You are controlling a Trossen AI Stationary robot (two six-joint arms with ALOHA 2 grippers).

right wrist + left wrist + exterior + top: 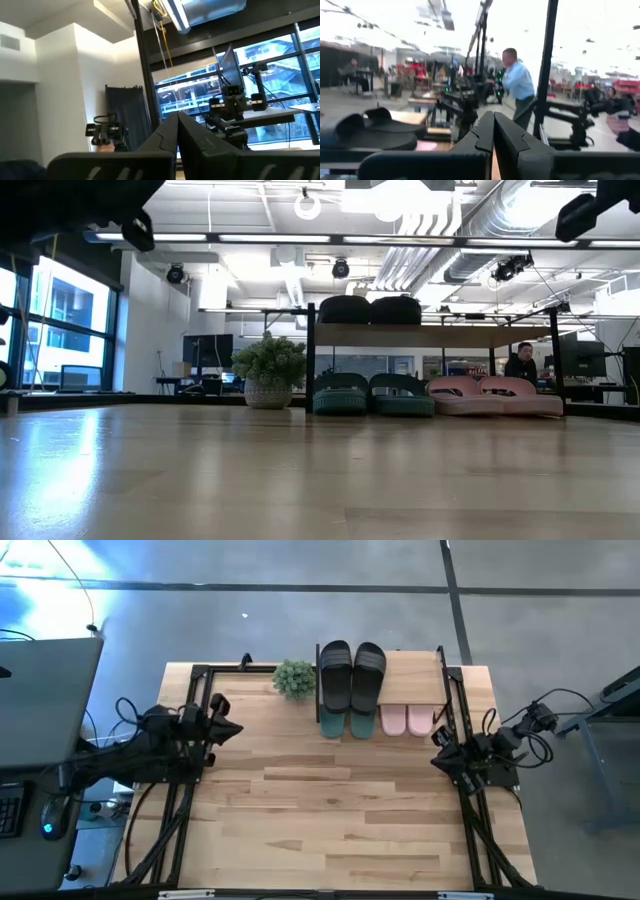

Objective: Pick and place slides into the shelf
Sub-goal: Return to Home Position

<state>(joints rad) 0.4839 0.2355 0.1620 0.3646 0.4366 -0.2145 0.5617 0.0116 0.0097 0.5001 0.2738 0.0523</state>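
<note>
Shelf: low rack of light wooden plank on thin black metal posts, upright at the far edge of the table.
Top tier: black rubber slide sandals, paired side by side on the plank's left part.
Beneath, left: teal-green rubber slide sandals, heels protruding.
Beneath, right: pale pink rubber slide sandals, just beside the teal-green pair.

smooth, lightly glossy wood table; matt black slides; pale wood-and-metal shelf.
</note>
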